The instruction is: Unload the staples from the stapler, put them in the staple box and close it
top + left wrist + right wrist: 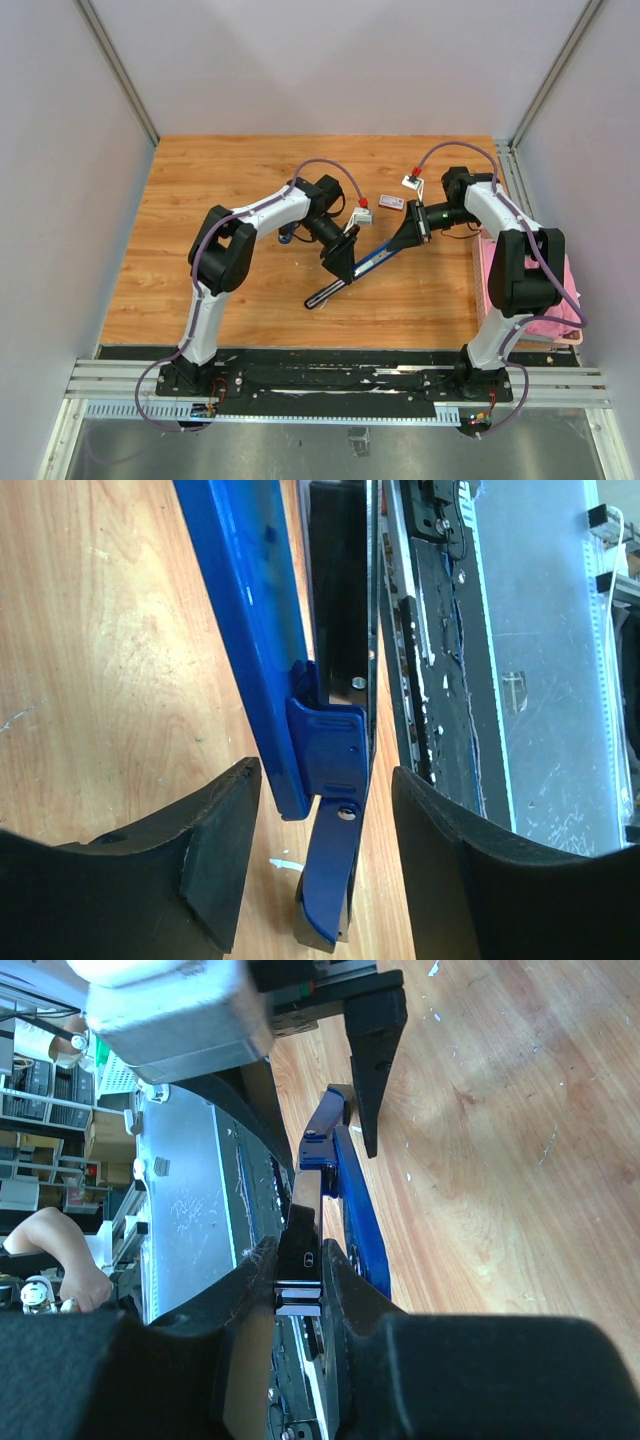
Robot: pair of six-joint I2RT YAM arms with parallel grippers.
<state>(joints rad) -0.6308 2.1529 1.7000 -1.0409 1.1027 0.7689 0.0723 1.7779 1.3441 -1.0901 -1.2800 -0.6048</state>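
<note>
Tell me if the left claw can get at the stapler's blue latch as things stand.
Probably yes. The left claw stands open astride the stapler, the blue latch between its fingers with nothing in between. The right claw grips the stapler's black end, which should steady it.

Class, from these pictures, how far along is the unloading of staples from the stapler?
Done: the stapler looks opened, blue arm apart from black rail. In hand: right gripper clamps its black end; left gripper straddles the blue arm, jaws open. Left: no staples show on the table yet.
</note>
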